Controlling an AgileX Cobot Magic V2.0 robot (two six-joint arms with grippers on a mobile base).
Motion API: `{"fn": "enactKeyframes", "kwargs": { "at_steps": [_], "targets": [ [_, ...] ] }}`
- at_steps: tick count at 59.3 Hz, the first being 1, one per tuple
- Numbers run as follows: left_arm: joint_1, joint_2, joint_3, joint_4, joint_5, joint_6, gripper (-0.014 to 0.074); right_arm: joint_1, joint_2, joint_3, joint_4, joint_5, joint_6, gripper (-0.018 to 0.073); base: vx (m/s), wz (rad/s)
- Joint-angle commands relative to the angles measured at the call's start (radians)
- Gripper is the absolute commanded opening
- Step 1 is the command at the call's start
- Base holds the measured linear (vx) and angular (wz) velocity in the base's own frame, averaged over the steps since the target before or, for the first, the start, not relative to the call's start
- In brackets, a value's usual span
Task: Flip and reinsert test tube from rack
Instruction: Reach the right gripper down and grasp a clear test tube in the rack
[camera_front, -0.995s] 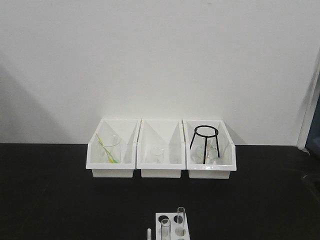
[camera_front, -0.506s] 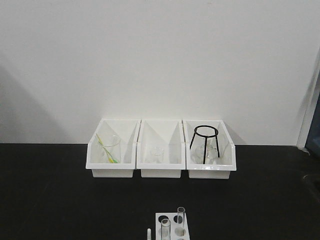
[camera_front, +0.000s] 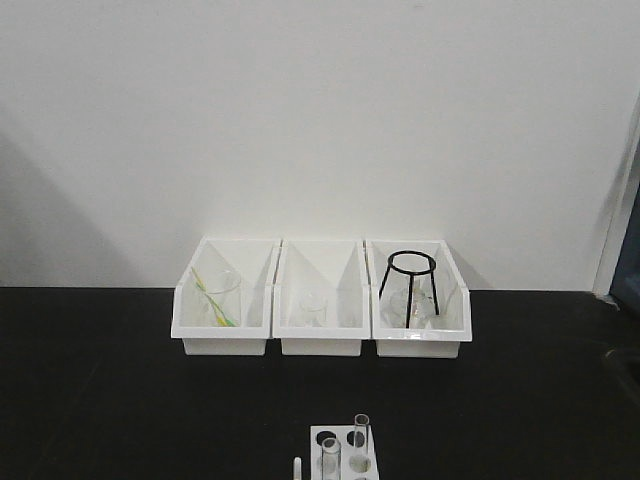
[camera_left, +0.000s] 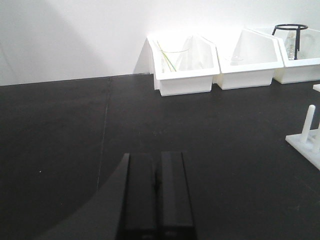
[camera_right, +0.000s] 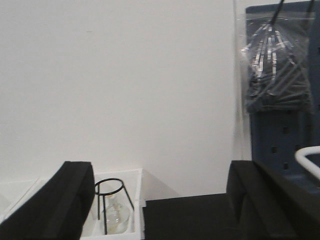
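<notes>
Small white plastic block-shaped rack (camera_front: 345, 440) is sitting at the near edge of the black tabletop (camera_front: 120, 400), well apart from the three white plastic bins (camera_front: 320, 345) lining the wall. One slim clear glass test tube (camera_front: 331, 458) is standing upright in the near row. A second matching tube (camera_front: 361, 432) is standing behind it, to its right. A thin white peg (camera_front: 297, 466) is sticking up just beside the rack.

Left gripper (camera_left: 156, 195): its fingers are pressing together on nothing, hovering over bare tabletop, with a corner of the rack showing at the right of its view.

Right gripper (camera_right: 160, 200): its fingers (camera_right: 70, 200) are spreading wide with nothing between them. They are pointing toward the wall and the black wire tripod stand (camera_front: 409, 290), not at the rack.

Judgement: the reach is the step in hand, and neither arm is near the glass.
- The spread right gripper looks the readier one.
- It should be coming down from above and straddling one tube near its rim, clear of the neighbouring tube.
- The close should be gentle and the lift straight up until the base clears the hole, with the turn only after that.

The front view is cropping the rack's near edge, so the free holes are probably undercounted.
</notes>
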Motion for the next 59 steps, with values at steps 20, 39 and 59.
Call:
{"fn": "enactKeyframes", "kwargs": {
  "at_steps": [20,39,59],
  "targets": [
    [0.000,-0.008,-0.004,-0.005,-0.077,-0.009,-0.0006,0.464,0.155,0.326,-0.124,-0.419,-0.032,0.0475,0.00,0.00],
    [0.000,-0.008,-0.004,-0.005,-0.077,-0.009,-0.0006,0.589,0.543,0.213,-0.257,-0.634,-0.035,0.0475,0.00,0.00],
    [0.000,-0.008,-0.004,-0.005,-0.077,-0.009,-0.0006,0.588,0.839,0.079,-0.260,-0.834,-0.035,0.0475,0.00,0.00]
  ]
}}
